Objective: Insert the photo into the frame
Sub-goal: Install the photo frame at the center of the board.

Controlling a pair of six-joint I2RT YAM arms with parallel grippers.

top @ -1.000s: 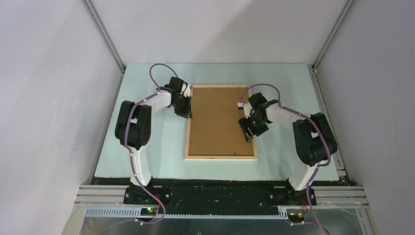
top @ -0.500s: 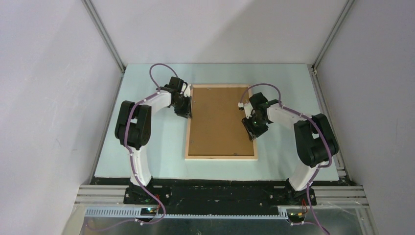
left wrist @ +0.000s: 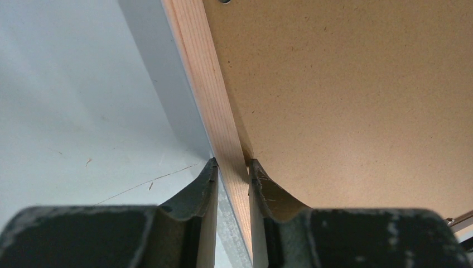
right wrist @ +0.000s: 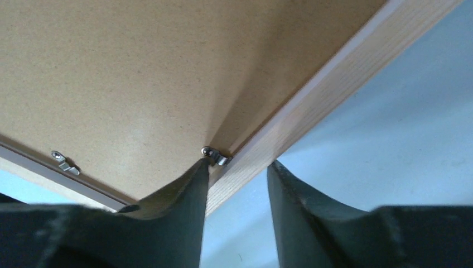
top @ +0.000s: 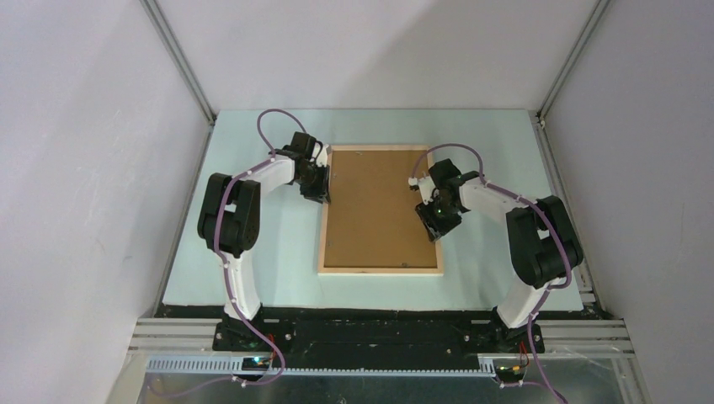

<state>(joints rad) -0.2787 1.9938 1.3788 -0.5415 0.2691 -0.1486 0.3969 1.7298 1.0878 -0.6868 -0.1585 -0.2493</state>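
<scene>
Two grippers flank the frame [top: 380,269]: left gripper [left wrist: 230,167] clamped on its rail, right gripper [right wrist: 237,167] apart astride the opposite rail, so we swing the lower-centre metal tab [right wrist: 215,155] slowly.

One frame [top: 380,270], one backing board [top: 375,210] — two grippers: left gripper [left wrist: 230,167], right gripper [right wrist: 237,164].

Only the right fingers [top: 436,227] have changed. A second ago they were spread wider and reached further in over the brown backing board [right wrist: 139,72]. Since then they have drawn back outward and narrowed. Now they sit astride the side rail of the frame [right wrist: 312,106]. The inner finger [right wrist: 181,212] has its tip against a small metal clip [right wrist: 215,155]. The outer finger [right wrist: 295,206] is just past the rail, over the worktop [right wrist: 401,128], with a gap between it and the wood.
</scene>
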